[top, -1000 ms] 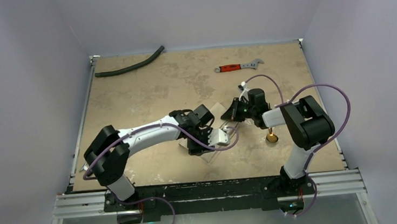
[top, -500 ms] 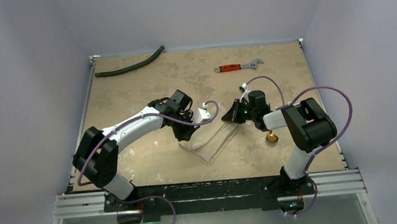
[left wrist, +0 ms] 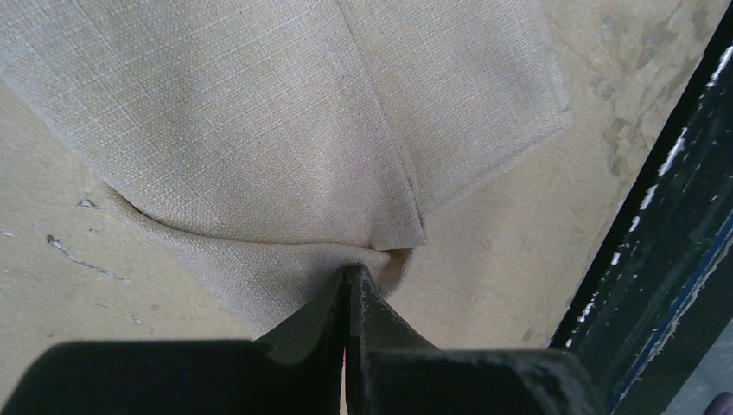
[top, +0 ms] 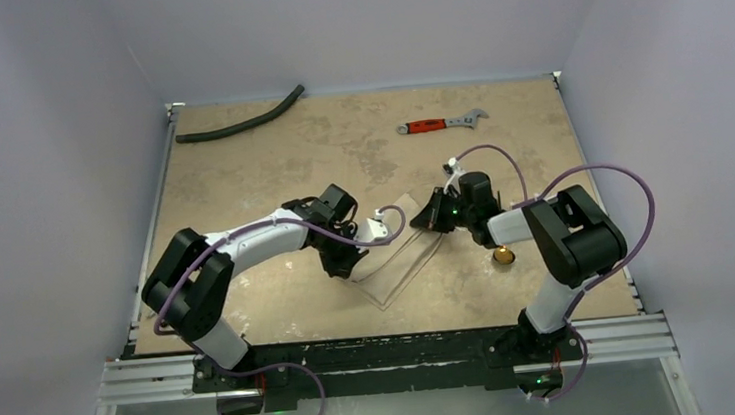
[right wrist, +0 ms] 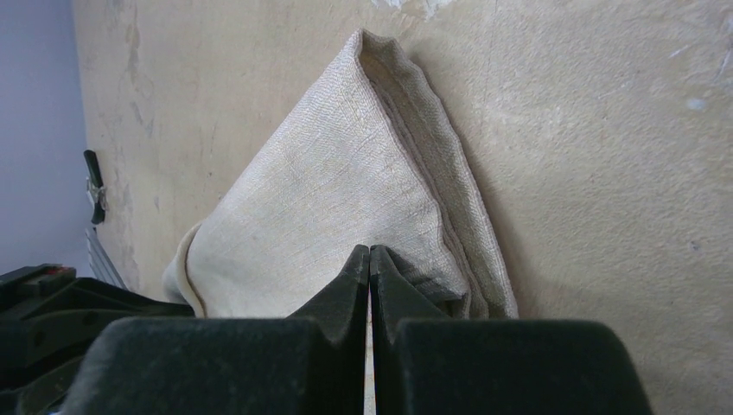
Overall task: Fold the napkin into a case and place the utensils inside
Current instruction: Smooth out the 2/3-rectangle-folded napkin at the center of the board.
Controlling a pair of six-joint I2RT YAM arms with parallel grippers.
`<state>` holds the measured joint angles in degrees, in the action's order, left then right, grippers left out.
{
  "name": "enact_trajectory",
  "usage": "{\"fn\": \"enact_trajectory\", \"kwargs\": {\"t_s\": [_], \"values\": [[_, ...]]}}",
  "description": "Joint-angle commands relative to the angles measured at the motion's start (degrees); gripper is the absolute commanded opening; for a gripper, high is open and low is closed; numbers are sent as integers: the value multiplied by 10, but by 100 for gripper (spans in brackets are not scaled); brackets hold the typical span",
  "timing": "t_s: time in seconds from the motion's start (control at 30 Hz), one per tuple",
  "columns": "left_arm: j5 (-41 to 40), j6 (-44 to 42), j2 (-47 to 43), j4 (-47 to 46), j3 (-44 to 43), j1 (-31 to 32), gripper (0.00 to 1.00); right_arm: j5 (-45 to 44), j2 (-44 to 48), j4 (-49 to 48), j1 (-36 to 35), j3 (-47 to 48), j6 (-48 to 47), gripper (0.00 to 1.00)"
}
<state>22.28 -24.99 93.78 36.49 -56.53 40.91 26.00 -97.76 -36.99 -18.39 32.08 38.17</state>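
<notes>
While the left gripper was closed on one edge of the beige napkin and the right gripper was closed on its folded corner, the cloth lay half-folded in the middle of the table. I judged that both arms should move together, keeping the edges aligned.

The tabletop is a beige board with many pale, worn stains. Near its far left corner lies a black hose, slightly curved, and its right end bends toward the back wall. A wrench with a red handle and a silver head lies flat in the far right part, well apart from the hose. Plain lilac-grey walls close three sides. A metal rail runs along the near edge.
</notes>
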Motion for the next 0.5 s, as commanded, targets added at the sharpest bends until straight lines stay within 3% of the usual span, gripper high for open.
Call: {"fn": "enact_trajectory", "kwargs": {"t_s": [0.0,0.3,0.47], "values": [[-7,-27,7,-36,31,1,0,-12,22,17,-5,-16,1,0],[-41,-32,-8,-83,81,21,0,-2,67,57,-15,-12,-3,0],[-49,-16,-19,-76,60,27,0,2,107,104,-72,38,-11,0]]}}
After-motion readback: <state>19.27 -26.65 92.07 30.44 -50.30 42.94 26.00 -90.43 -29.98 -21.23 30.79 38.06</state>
